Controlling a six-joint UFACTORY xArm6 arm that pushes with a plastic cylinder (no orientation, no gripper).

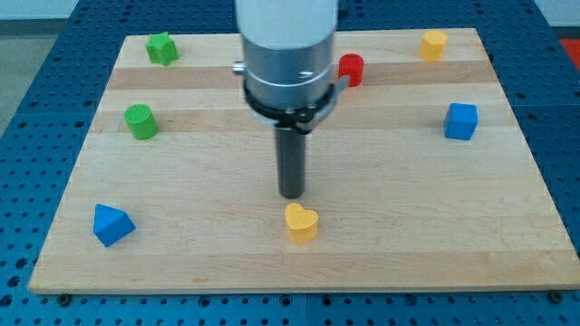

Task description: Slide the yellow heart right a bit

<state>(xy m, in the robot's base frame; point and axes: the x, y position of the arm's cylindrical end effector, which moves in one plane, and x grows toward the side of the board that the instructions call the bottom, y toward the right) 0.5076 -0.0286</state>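
The yellow heart (301, 222) lies on the wooden board (399, 235) near the view's bottom, about mid-width. My tip (291, 194) stands just above the heart in the view and a little to its left, close to it; I cannot tell if they touch. The rod hangs from the silver and white arm body (288, 54) at the view's top centre.
A green star-like block (162, 48) sits top left, a green cylinder (140, 121) on the left, a blue triangle (112, 225) bottom left. A red cylinder (352, 69) sits beside the arm, a yellow block (434, 43) top right, a blue cube (461, 120) right.
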